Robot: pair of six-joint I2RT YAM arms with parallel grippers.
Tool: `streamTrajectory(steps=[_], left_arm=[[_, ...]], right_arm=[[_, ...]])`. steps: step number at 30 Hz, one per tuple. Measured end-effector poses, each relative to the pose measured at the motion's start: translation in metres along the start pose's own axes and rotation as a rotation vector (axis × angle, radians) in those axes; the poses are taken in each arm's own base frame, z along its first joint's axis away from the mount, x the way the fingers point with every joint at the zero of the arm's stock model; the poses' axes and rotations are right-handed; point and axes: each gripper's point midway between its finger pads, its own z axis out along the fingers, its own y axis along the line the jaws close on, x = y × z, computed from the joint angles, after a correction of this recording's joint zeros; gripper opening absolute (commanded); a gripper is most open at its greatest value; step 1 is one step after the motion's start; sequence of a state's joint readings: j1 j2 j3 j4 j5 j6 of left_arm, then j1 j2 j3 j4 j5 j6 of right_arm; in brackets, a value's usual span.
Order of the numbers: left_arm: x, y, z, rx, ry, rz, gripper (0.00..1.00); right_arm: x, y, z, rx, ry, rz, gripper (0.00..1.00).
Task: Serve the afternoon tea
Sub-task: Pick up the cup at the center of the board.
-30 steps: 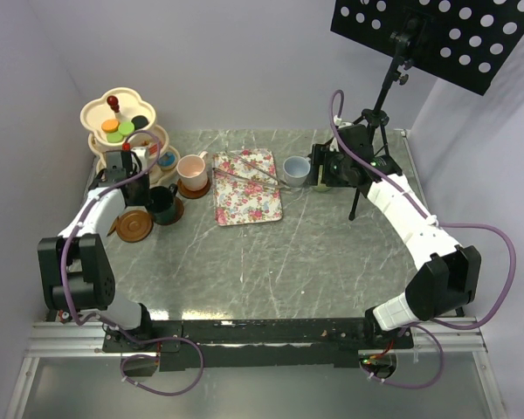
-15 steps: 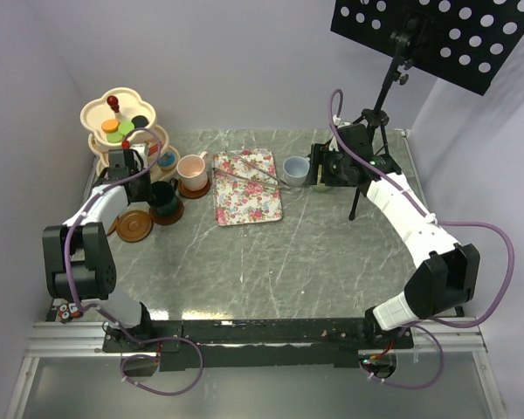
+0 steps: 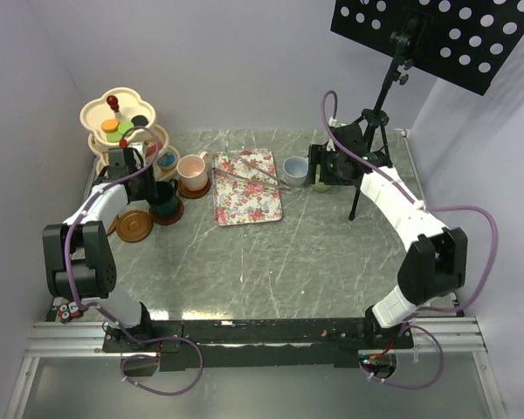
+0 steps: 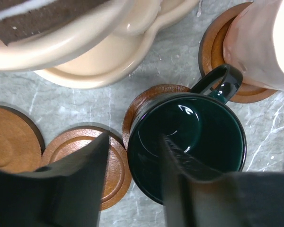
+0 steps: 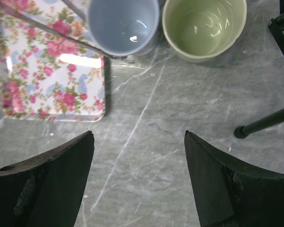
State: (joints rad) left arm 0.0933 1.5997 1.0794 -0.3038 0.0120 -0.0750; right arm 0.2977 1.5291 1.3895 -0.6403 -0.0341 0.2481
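Change: left jaws, shut on the rim of the dark green mug a sec ago, now stand apart. One finger is inside the mug, one outside, w/ a gap either side of the rim, so nothing is gripped. Mug sits upright on a saucer beside the cream stand, next to the pink mug, which has its own saucer too. So 2 of 4 mugs look served; this placement seems done and the arm is free to lift out.

Right jaws are wide apart w/ nothing between, hovering over bare desk just short of the light blue mug & light green mug. Both stand on the desk, no saucers yet; prob. one is the next pick.

Containers: dark green, blue & light green mugs are empty; pink looks empty too. 2 bare saucers lie beside the dark green mug. Stand's top tier holds small cakes. Floral tray holds only the tongs.
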Motion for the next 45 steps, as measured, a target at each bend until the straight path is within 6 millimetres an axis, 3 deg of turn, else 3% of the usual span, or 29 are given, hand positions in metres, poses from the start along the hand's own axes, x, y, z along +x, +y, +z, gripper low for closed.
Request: streamTrajectory(steps=[8, 13, 19, 24, 29, 34, 41, 45], left_arm=[[-0.021, -0.001, -0.009, 0.0, -0.038, -0.017, 0.8], [-0.044, -0.003, -0.031, 0.004, -0.111, -0.021, 0.91], [-0.072, -0.004, -0.069, 0.002, -0.229, -0.035, 0.93], [-0.084, -0.001, -0.091, -0.014, -0.294, -0.056, 0.94], [-0.092, -0.003, -0.118, -0.001, -0.375, -0.104, 0.94], [-0.095, -0.005, -0.127, 0.011, -0.408, -0.128, 0.94], [-0.09, -0.005, -0.125, 0.006, -0.392, -0.131, 0.94], [-0.089, -0.004, -0.127, 0.002, -0.39, -0.132, 0.94]], right_arm=[[-0.003, -0.011, 0.06, 0.04, 0.053, -0.01, 0.78], [-0.016, -0.021, 0.077, 0.112, 0.028, -0.016, 0.74], [-0.031, -0.038, 0.078, 0.185, -0.031, -0.01, 0.63], [-0.038, -0.063, 0.08, 0.242, -0.047, 0.018, 0.59], [-0.028, -0.084, 0.099, 0.291, -0.013, 0.018, 0.57], [-0.017, -0.09, 0.12, 0.307, 0.034, -0.001, 0.51], [-0.019, -0.09, 0.134, 0.319, 0.045, -0.025, 0.32], [-0.023, -0.092, 0.133, 0.335, 0.029, -0.023, 0.05]])
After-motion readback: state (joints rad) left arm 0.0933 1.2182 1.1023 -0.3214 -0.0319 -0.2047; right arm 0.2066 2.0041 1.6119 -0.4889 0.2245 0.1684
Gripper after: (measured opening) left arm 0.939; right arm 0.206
